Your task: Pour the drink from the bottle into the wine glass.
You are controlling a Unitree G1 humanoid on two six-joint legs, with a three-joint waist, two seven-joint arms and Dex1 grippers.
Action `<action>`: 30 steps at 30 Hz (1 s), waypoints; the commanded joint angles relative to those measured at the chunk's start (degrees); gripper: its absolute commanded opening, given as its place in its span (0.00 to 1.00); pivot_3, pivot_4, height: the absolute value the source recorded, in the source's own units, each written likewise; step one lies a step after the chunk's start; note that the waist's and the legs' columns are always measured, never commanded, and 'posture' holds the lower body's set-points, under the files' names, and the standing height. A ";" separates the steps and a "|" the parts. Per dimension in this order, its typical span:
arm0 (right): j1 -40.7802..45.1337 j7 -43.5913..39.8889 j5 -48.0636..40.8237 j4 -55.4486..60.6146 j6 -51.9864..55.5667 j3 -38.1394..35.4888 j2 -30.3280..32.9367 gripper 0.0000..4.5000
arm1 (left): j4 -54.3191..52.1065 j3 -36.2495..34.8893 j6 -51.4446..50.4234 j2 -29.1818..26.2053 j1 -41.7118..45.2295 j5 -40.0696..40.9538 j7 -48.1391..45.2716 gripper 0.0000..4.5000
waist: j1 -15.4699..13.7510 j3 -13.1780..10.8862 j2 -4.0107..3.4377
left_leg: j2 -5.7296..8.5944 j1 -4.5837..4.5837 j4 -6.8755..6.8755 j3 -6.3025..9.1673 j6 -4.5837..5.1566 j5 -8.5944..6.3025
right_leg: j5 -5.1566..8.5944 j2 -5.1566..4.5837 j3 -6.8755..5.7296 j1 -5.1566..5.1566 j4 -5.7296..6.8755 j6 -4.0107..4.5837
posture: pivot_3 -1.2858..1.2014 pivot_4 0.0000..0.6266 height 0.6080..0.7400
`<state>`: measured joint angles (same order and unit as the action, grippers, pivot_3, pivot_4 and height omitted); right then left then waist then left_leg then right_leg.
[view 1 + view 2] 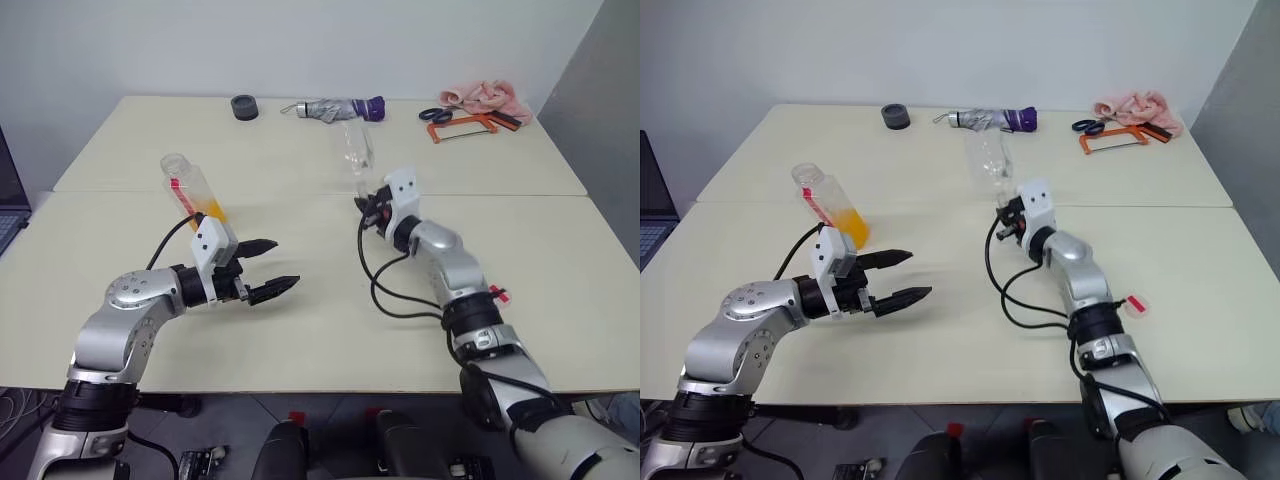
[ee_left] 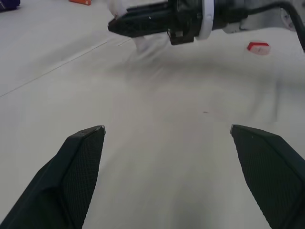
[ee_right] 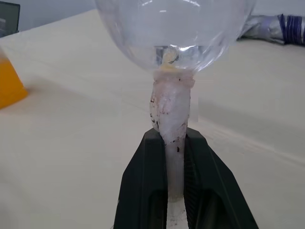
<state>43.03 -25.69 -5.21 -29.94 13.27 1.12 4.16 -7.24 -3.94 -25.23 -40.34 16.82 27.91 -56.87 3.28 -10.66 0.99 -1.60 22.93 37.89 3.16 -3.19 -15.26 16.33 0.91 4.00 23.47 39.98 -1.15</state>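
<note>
Two grippers differ: the right gripper (image 3: 174, 143) is clamped on the fragile wine glass (image 3: 174, 33) at its stem, held mid-table; the left gripper (image 1: 266, 268) is spread empty near the light, slippery bottle (image 1: 193, 188), best taken mid-body.

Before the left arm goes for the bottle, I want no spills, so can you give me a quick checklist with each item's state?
1. Left gripper open: ok.
2. Right gripper shut on the wine glass stem: ok.
3. Bottle on the table, held by nothing: ok.
4. Bottle upright: ok, it stands on its base.
5. Bottle cap off: cannot tell.
6. Glass bowl without drink: ok, it looks clear.
</note>
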 commanded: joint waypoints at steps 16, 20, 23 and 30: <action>-23.81 1.70 0.39 21.94 4.55 4.81 0.66 0.03 | -4.27 -0.68 -3.96 -3.97 -0.29 1.70 -4.55 1.00 | -0.07 0.11 0.12 | 0.01 -0.15 0.01 0.05 0.00 -0.01 | 0.02 0.02 -0.02 -0.19 -0.05 -0.02 | 0.52 0.24 1.00; -28.54 0.33 1.00 25.71 4.59 7.28 2.85 0.03 | -4.52 -0.46 -3.89 -4.58 -0.94 1.22 -4.98 1.00 | -0.14 0.20 0.25 | 0.02 -0.19 0.00 0.07 0.00 -0.01 | 0.03 0.02 -0.04 -0.24 -0.06 -0.03 | 0.52 0.24 1.00; -31.92 -0.41 1.46 28.17 4.37 9.25 4.63 0.03 | -4.33 -0.37 -3.33 -4.86 -1.44 0.74 -5.47 1.00 | -0.12 0.33 0.41 | 0.04 -0.26 0.01 0.02 0.01 -0.01 | 0.04 0.05 -0.02 -0.28 -0.07 -0.04 | 0.52 0.24 1.00; -32.25 1.06 0.93 28.87 1.58 8.94 4.06 0.03 | -3.41 -0.78 -2.49 -4.23 -0.96 0.40 -5.19 1.00 | -0.15 0.54 0.70 | 0.02 -0.30 -0.01 0.04 0.00 -0.01 | 0.10 0.10 -0.03 -0.30 -0.06 -0.07 | 0.52 0.24 1.00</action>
<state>12.57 -24.64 -4.98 2.09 13.86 8.55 8.31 -9.49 -3.93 -28.91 -44.16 15.37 28.34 -61.96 3.13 -10.12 1.69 -1.57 22.62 37.88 3.19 -3.19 -15.27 16.43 1.01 3.97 23.17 39.92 -1.22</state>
